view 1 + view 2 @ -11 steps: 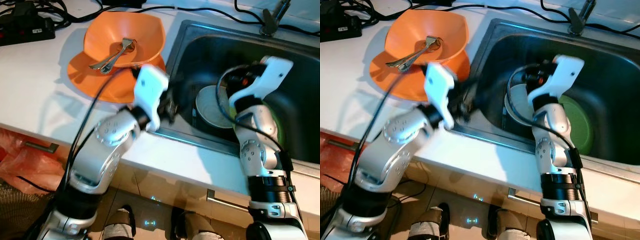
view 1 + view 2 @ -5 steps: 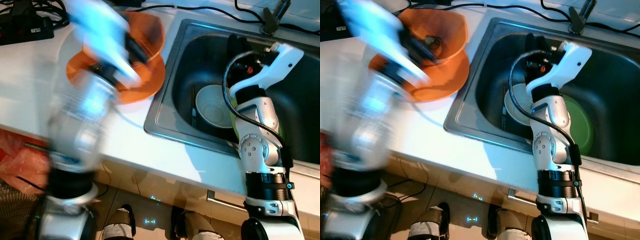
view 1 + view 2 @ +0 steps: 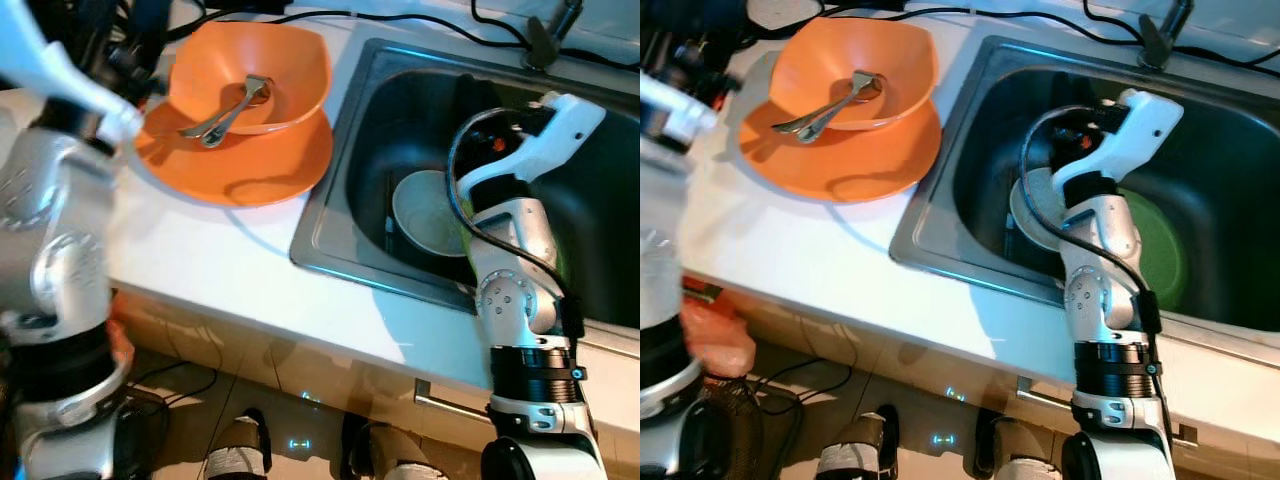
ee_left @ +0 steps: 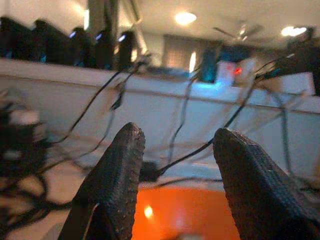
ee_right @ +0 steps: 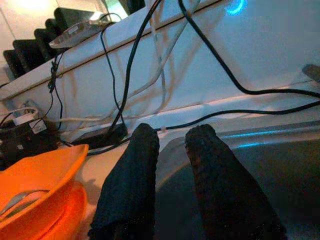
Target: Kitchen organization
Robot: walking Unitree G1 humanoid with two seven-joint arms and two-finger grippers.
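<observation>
While the spoon (image 3: 225, 113) lies in the orange bowl (image 3: 290, 75), handle toward the robot's left, bowl stacked on a plate (image 3: 270, 170) on the white tabletop (image 3: 200, 260), both jaws stand apart; right gripper (image 5: 172, 150) over the sink (image 3: 400, 100), left gripper (image 4: 175, 150) raised.

Left end effector (image 4: 175, 150) spread, right end effector (image 5: 172, 137) partly open.

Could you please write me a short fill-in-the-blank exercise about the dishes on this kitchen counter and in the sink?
1. The orange bowl sits on an orange ____.
2. Inside the bowl lies a metal ____.
3. The white bowl rests inside the ____.
4. Beside the white bowl in the sink lies a plate coloured ____.

Missing words: plate; spoon; sink; green
</observation>
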